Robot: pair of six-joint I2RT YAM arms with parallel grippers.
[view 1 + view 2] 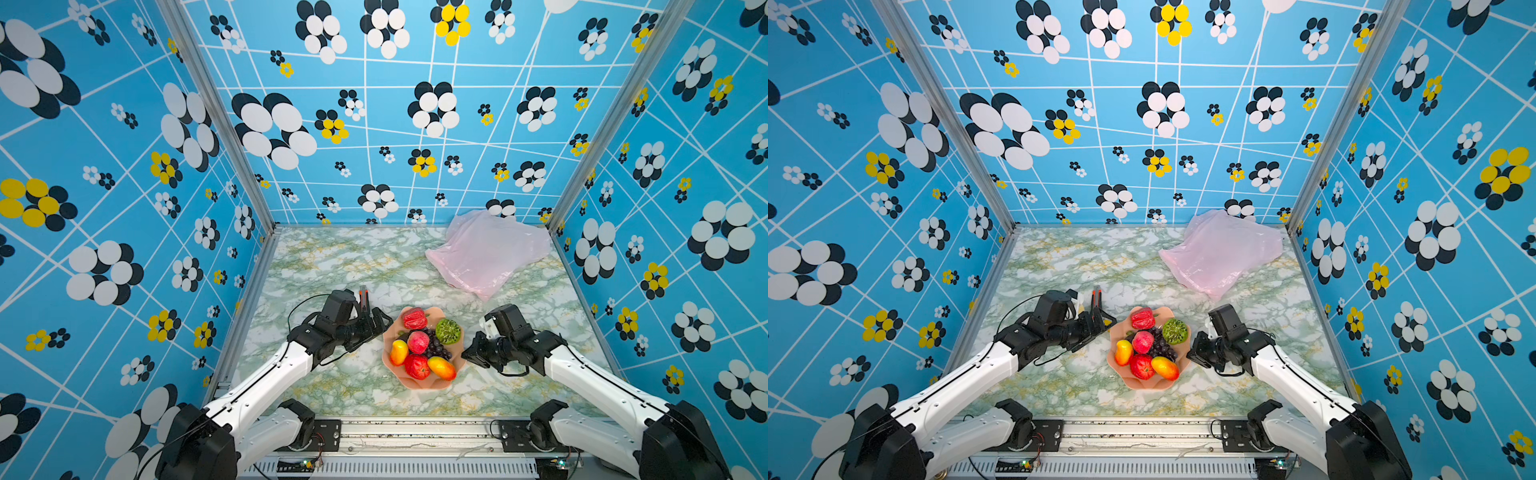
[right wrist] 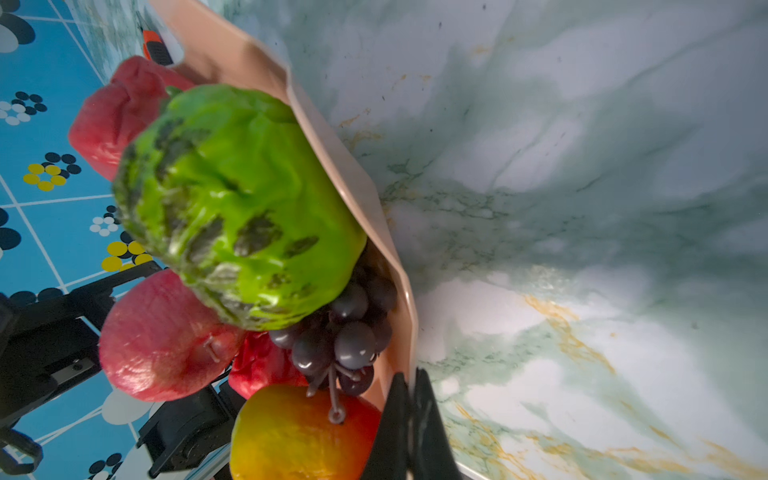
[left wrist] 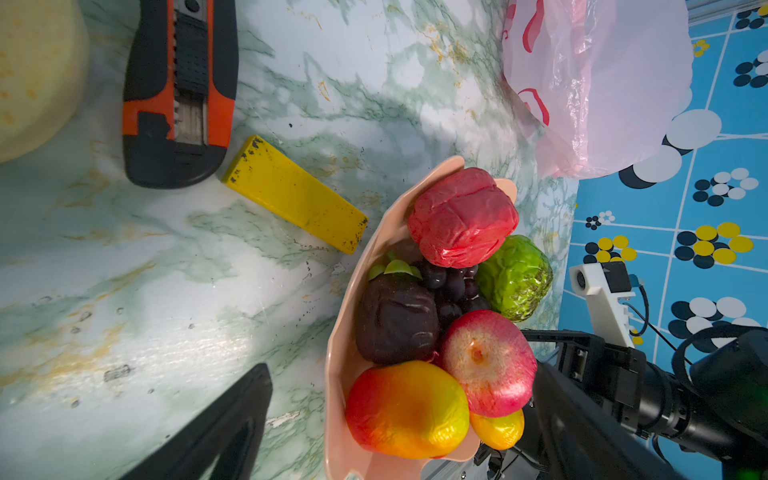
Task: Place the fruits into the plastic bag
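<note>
Left gripper is wide open and empty beside the bowl of fruits; right gripper is closed on its rim. The bag lies apart.

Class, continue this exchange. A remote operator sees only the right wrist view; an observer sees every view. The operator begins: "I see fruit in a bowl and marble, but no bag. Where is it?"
Observer: The plastic bag lies flat at the table's far right corner, apart from the bowl.
Operator: Is the left gripper open?
Observer: Yes, the left gripper stands wide open and empty beside the bowl's left side.
Operator: Anything loose near it?
Observer: A flat yellow piece lies on the table between a box cutter and the bowl.
</note>
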